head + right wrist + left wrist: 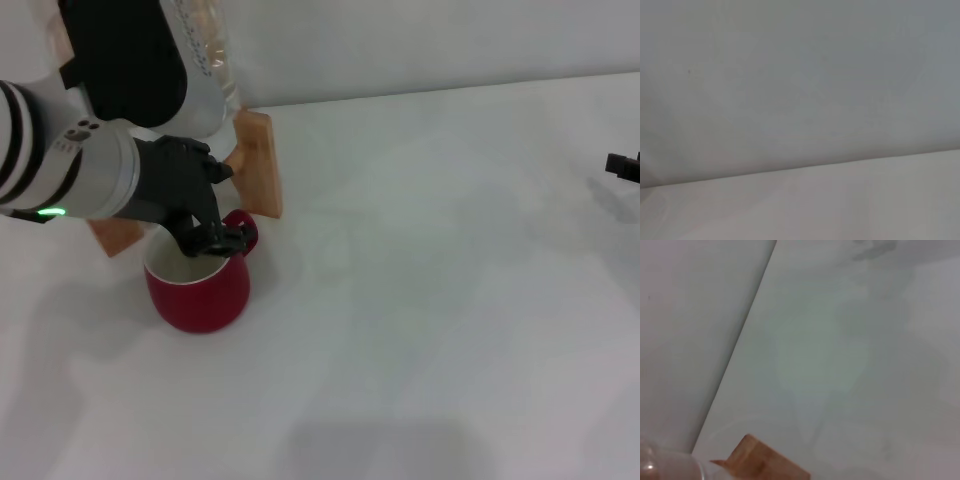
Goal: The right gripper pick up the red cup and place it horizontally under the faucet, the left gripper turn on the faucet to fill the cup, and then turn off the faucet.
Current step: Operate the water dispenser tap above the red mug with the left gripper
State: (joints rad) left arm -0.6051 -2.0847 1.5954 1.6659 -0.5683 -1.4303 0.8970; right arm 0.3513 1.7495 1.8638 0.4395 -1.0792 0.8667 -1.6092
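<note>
Left gripper (pixel 215 238) – over red cup (pixel 198 290) rim, grip unclear | right gripper (pixel 622 165) – parked at table edge

The left tool (pixel 215 238) hides the faucet and part of the red cup's (pixel 200 292) rim; the right tool (pixel 625 166) is cut off at the edge.

Wooden stand (pixel 258 160) on white table (pixel 450 300), near wall (pixel 420 40).
</note>
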